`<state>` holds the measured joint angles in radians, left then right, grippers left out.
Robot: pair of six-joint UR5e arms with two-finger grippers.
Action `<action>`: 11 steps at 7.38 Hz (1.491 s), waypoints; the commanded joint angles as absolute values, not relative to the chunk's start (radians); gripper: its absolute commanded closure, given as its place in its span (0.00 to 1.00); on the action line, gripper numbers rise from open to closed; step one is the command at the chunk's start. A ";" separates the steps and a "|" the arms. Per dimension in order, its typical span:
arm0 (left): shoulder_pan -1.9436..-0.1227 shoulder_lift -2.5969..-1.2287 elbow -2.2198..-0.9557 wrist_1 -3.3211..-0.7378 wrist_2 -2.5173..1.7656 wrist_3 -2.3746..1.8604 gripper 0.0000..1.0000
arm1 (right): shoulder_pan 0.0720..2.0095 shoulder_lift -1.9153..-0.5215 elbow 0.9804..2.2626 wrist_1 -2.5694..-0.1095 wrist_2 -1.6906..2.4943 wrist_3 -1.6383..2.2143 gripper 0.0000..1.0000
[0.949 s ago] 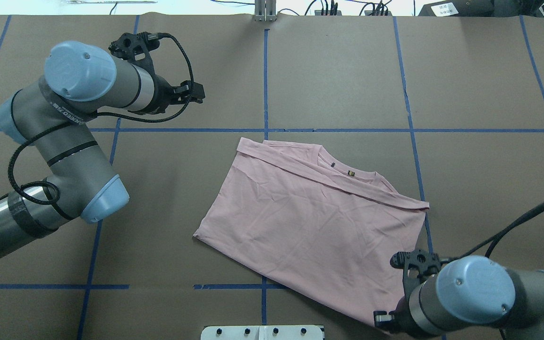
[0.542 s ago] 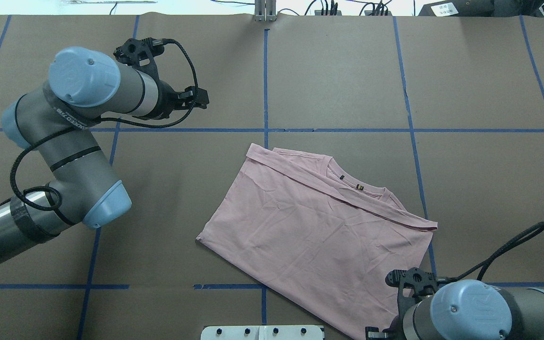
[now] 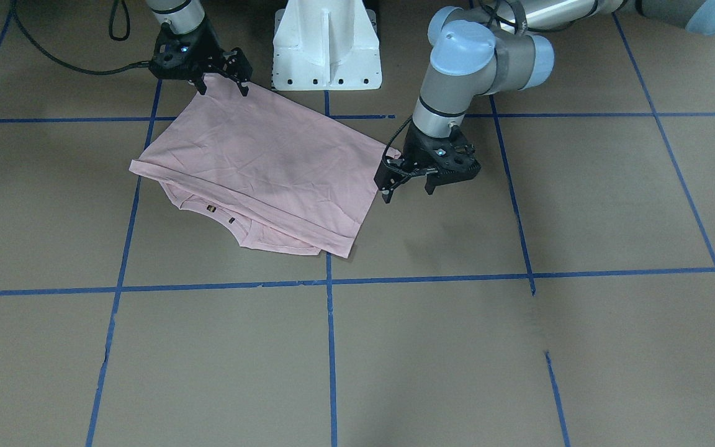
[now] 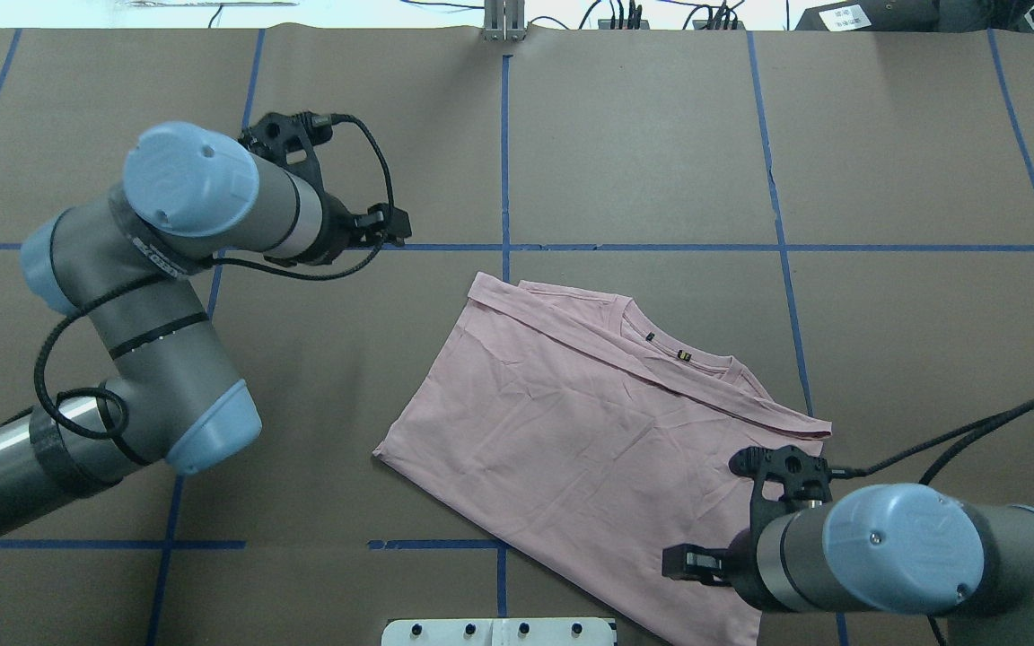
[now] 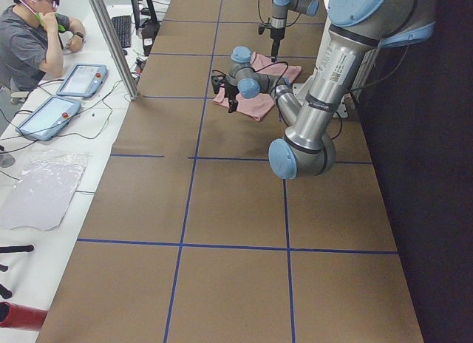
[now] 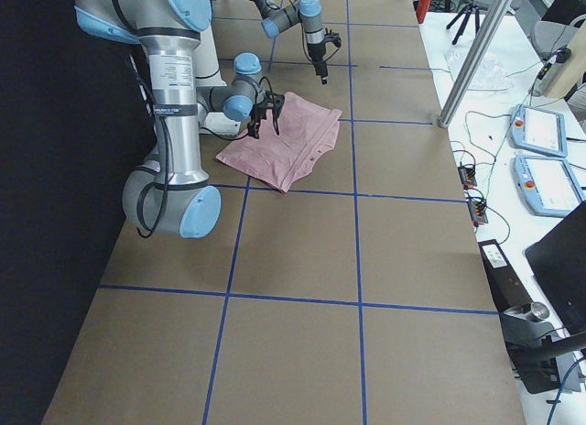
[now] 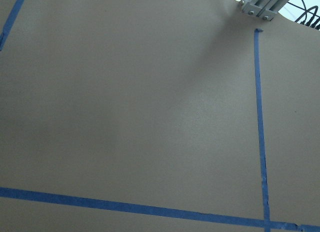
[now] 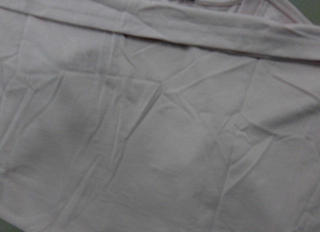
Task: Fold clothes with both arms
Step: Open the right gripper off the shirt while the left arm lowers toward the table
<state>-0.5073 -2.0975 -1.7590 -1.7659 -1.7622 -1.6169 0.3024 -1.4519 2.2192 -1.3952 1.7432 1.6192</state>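
Pink T-shirt point(image 3: 258, 161): folded, flat on table point(image 3: 519, 341), collar showing. Right gripper point(image 3: 223, 90): fingers spread over its corner nearest the robot. Left gripper point(image 3: 407, 191): fingers spread, just beside its edge.

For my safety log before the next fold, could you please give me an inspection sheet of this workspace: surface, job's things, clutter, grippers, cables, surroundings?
surface: brown table, flat, marked with a blue tape grid.
job's things: pink T-shirt, folded, collar showing, lying askew to the grid.
clutter: nothing seen.
grippers: left gripper open, raised beside the shirt; right gripper open over the shirt's robot-side corner.
cables: black cables loop from both wrists.
surroundings: white pedestal; a seated person at a side bench with control tablets.
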 commanded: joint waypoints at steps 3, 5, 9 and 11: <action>-0.345 -2.103 -1.807 -1.609 -1.700 -1.838 0.02 | 0.382 -1.427 2.201 -1.394 1.727 1.598 0.00; -0.304 -2.094 -1.795 -1.609 -1.674 -1.845 0.04 | 0.382 -1.428 2.201 -1.394 1.727 1.598 0.00; -0.299 -2.083 -1.789 -1.611 -1.667 -1.852 0.18 | 0.383 -1.427 2.203 -1.394 1.730 1.600 0.00; -0.301 -2.077 -1.790 -1.611 -1.666 -1.850 0.65 | 0.383 -1.427 2.203 -1.394 1.730 1.600 0.00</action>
<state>-0.3000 -2.0812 -1.7895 -1.6107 -1.6665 -1.8511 0.3835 -1.4266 2.2026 -1.3944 1.7301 1.5999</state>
